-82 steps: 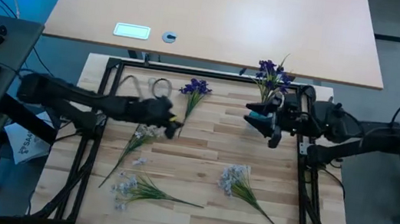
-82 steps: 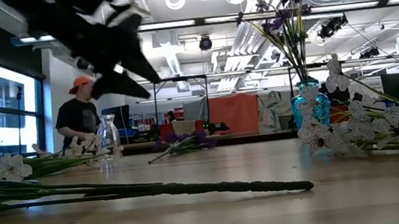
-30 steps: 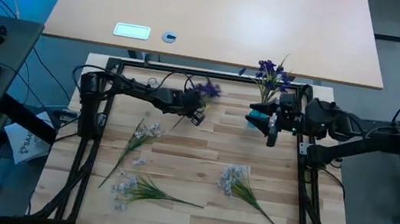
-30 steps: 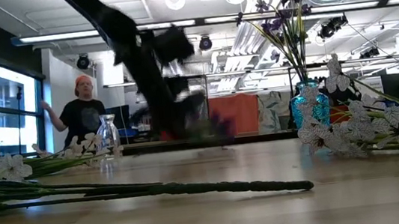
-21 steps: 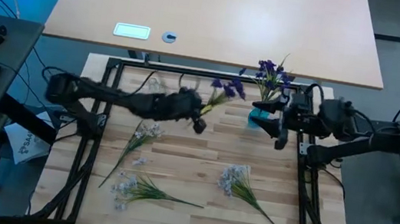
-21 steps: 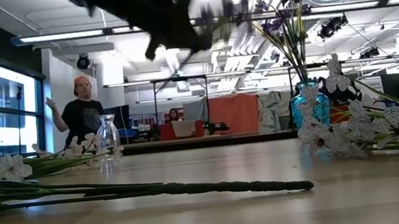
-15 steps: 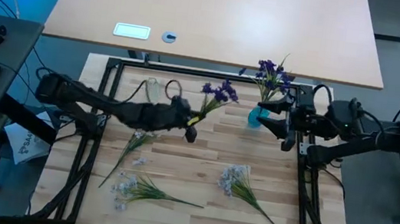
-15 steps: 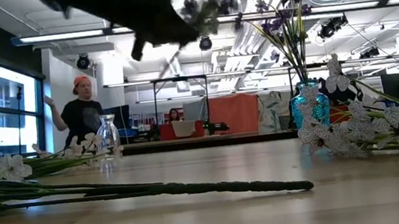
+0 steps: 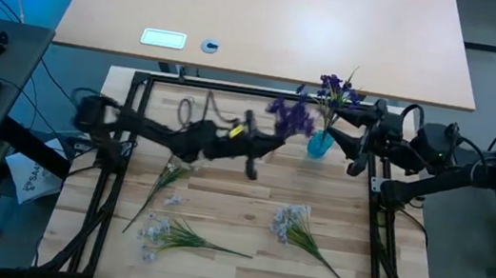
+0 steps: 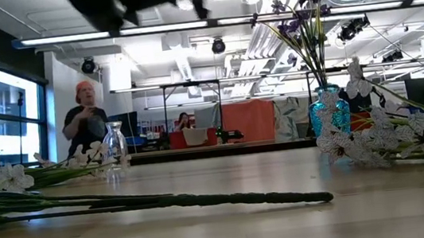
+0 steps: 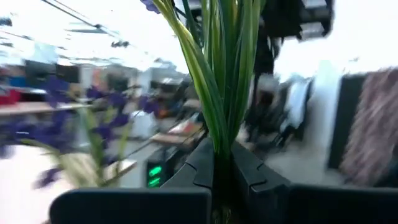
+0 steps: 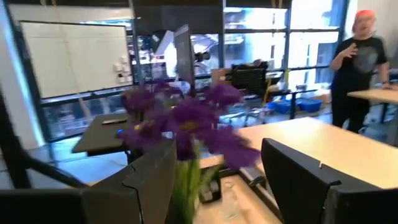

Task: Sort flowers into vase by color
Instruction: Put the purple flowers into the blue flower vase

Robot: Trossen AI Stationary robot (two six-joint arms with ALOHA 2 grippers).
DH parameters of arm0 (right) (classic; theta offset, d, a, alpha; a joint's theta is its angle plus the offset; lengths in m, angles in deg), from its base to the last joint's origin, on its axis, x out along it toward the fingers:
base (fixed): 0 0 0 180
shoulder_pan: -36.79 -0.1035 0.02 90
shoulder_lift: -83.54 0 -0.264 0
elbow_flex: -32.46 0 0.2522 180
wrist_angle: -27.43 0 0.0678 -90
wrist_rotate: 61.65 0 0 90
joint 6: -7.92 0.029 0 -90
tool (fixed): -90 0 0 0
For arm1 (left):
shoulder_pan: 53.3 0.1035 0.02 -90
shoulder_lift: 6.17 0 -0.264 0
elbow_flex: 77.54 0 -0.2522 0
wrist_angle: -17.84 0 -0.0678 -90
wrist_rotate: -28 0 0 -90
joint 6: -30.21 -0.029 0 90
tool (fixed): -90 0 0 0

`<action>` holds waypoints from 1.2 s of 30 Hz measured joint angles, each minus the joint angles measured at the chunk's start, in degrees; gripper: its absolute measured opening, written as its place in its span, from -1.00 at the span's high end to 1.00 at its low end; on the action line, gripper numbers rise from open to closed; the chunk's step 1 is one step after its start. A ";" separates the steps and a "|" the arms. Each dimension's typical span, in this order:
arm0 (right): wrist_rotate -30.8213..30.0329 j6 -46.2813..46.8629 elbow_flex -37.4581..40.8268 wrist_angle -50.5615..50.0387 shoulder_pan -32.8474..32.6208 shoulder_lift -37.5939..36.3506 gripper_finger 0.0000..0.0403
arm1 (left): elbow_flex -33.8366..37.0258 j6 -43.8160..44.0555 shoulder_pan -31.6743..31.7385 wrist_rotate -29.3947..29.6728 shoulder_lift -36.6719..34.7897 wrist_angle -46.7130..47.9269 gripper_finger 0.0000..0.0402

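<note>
My left gripper [image 9: 252, 147] hangs above the table's middle, shut on a purple flower [image 9: 289, 116] whose blooms reach toward the blue vase [image 9: 320, 146]. That vase stands at the far right with purple flowers [image 9: 336, 91] in it. My right gripper [image 9: 353, 143] is open just right of the vase; in its wrist view those purple flowers [image 12: 183, 121] show between its fingers. Three pale flowers [image 9: 172, 172], [image 9: 178, 235], [image 9: 299, 227] lie flat on the wood. A clear glass vase [image 10: 117, 146] stands at the far left. My left gripper pinches the purple flower's green stalk and leaves [image 11: 219, 134] between its two fingers [image 11: 202, 165], below the blooms. The flower is lifted clear of the table. Its stalk slants out of the fingers toward the far right, blooms foremost.
A black frame [image 9: 140, 82] borders the wooden board. The pale flowers' long stems [image 10: 205, 201] lie across the near half. A larger tabletop [image 9: 272, 27] lies beyond the far edge, and a person [image 10: 84, 121] stands in the room behind.
My left gripper has risen from the table with the purple flower and carried it to the right, toward the blue vase; the flower is now lifted clear. My right gripper has drawn back from the vase toward the right edge.
</note>
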 joint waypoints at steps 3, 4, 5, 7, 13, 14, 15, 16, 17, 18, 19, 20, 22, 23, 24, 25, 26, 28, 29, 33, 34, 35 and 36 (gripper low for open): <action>-0.69 -1.41 0.00 0.31 0.00 -0.04 -0.15 | -6.64 2.41 1.82 -5.57 7.94 -8.42 1.00; -0.69 -1.63 0.00 0.31 0.00 -0.04 -0.15 | -8.79 2.09 2.29 -6.87 10.02 -10.09 1.00; -0.65 -1.86 0.00 0.31 0.00 -0.04 -0.15 | -11.36 1.30 2.81 -8.42 12.13 -11.06 1.00; -0.65 -1.98 0.00 0.33 0.00 -0.04 -0.15 | -15.72 -0.39 3.79 -10.88 15.79 -11.05 1.00; -0.62 -2.35 0.00 1.02 -0.02 -0.04 -0.15 | -27.27 2.57 6.38 -12.49 25.18 -10.41 0.97; -0.61 -2.46 0.00 1.21 -0.04 -0.04 -0.15 | -28.71 2.55 6.77 -12.31 26.32 -10.45 0.96; -0.60 -2.68 0.00 1.35 -0.04 -0.07 -0.15 | -30.19 2.55 7.09 -11.99 27.31 -10.34 0.96; -0.60 -2.97 0.00 1.48 -0.04 -0.07 -0.15 | -31.36 2.55 7.38 -11.50 28.26 -10.14 0.96; -0.60 -3.41 0.00 1.54 -0.04 -0.07 -0.15 | -32.51 2.57 7.70 -10.82 29.17 -9.62 0.96; -0.60 -4.16 0.00 1.75 -0.04 -0.04 -0.15 | -33.53 2.67 7.92 -10.00 30.08 -8.99 0.96; -0.60 -4.84 0.00 2.01 -0.04 -0.04 -0.15 | -34.21 2.71 8.21 -9.24 30.56 -7.92 0.95; -0.56 -5.66 0.00 2.24 -0.04 -0.04 -0.15 | -34.77 2.68 8.51 -8.42 30.93 -6.72 0.95; -0.46 -6.57 0.00 2.94 -0.04 -0.07 -0.15 | -35.82 2.49 9.10 -7.35 31.46 -4.62 0.95; -0.36 -7.18 0.00 3.18 -0.04 -0.05 -0.15 | -35.97 2.50 9.41 -7.30 31.48 -4.02 0.95; -0.36 -7.50 0.00 3.35 -0.04 -0.04 -0.15 | -36.04 2.44 9.71 -7.10 31.48 -3.54 0.95; -0.36 -7.95 0.00 3.50 -0.04 -0.02 -0.15 | -36.04 2.04 9.97 -6.67 31.55 -3.04 0.95; -0.35 -8.35 0.00 3.59 -0.04 -0.02 -0.15 | -36.12 1.47 10.14 -6.04 31.81 -2.79 0.95; -0.36 -8.76 0.00 3.67 -0.04 0.01 -0.15 | -36.09 1.63 10.51 -5.39 32.06 -2.49 0.95; -0.36 -8.84 0.00 3.68 -0.04 0.02 -0.15 | -36.05 2.83 10.72 -5.37 32.33 -2.27 0.95; -0.38 -8.88 0.00 3.68 -0.04 0.04 -0.15 | -37.76 5.96 10.80 -6.38 35.42 -5.02 0.96; -0.38 -8.88 0.00 3.69 -0.04 0.04 -0.15 | -38.73 5.98 10.77 -6.38 36.54 -5.00 0.97; -0.38 -8.82 0.00 3.70 -0.04 0.04 -0.15 | -39.54 6.38 10.75 -6.33 37.33 -4.98 0.97; -0.38 -8.65 0.00 3.67 -0.04 0.04 -0.15 | -40.27 6.98 10.74 -6.34 37.89 -4.80 0.97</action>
